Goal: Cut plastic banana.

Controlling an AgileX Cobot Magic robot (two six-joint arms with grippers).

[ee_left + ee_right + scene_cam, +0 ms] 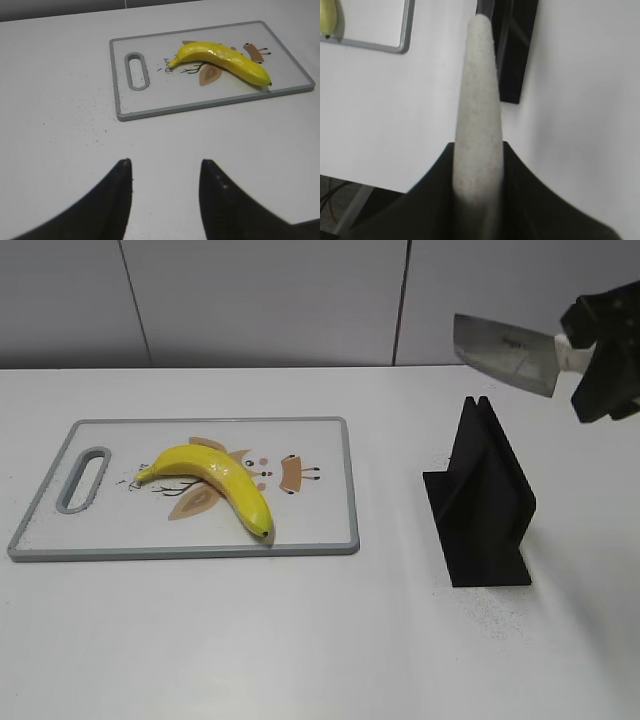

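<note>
Yellow banana (210, 483) lies on cutting board (330, 540) toward desk's left edge | left gripper (165, 172) spread wide over bare desk (300, 640) | black stand (480, 505) right of centre | right gripper (603, 355) clamps knife (505, 353) aloft near far-right corner

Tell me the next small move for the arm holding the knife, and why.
Probably carry the knife left toward the cutting board. The right gripper holds it high above the black stand, well right of the banana, which lies whole on the board. The left gripper is open and empty.
</note>
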